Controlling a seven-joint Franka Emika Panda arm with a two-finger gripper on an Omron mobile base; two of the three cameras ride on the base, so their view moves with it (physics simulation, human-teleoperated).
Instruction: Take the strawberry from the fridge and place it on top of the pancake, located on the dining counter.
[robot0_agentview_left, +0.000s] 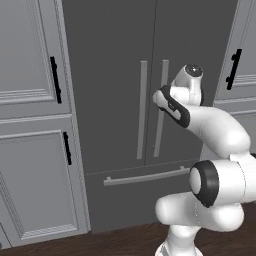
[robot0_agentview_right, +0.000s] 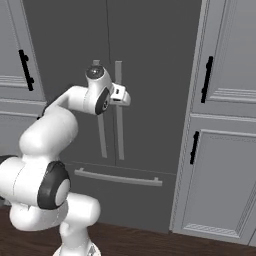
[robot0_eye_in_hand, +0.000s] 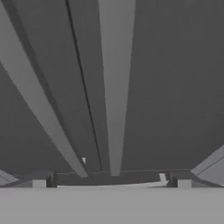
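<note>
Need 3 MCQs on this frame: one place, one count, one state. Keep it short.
1. Where is the white arm's end effector?
A. at the tall dark grey fridge's right slim grey bar handle
B. at the drawer bar
C. at a cabinet

2. Black handles on the light grey panelled cabinets, right base view?
A. one
B. three
C. five

3. Fridge doors?
A. both shut
B. left open
C. right open

A: the hand sits level with the right vertical bar.
B: one left, two right.
A: the centre seam is closed.
</note>
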